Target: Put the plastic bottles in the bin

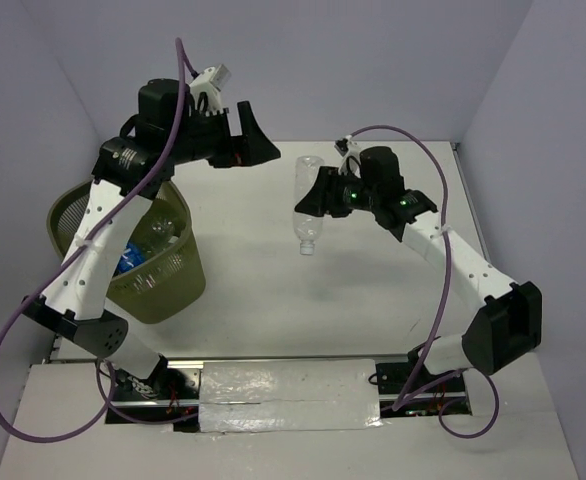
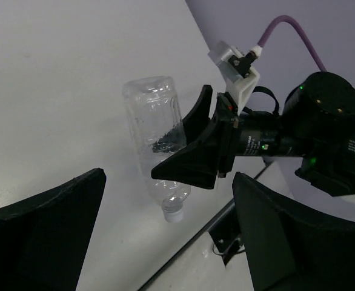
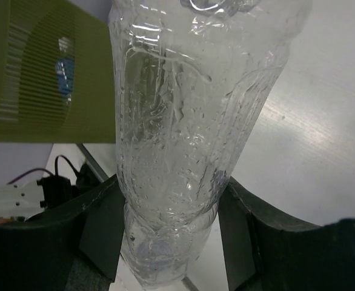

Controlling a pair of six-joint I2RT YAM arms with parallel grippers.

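Clearly the bin [image 1: 168,285] lies to the left of the held bottle [image 1: 307,228], well apart from it across bare surface [image 1: 373,300], and the coming move turns on that gap. The right pincer [image 1: 313,203] is clamped on the bottle's middle and holds it off the surface, white cap at the low end. The bottle's long axis runs crosswise to the fingers. In the right wrist view the bin's mesh wall shows beyond the bottle, off to one side and not beneath it. Other bottles [image 1: 158,235] lie inside the bin. The left arm is the nearer to the bin, raised over its far rim with the elbow bent. The left pincer [image 1: 261,135] stands apart and empty, pointing toward the bottle. The right arm reaches in from the right, forearm stretched leftward. I judge it must either swing left over the rim or pass the bottle across.
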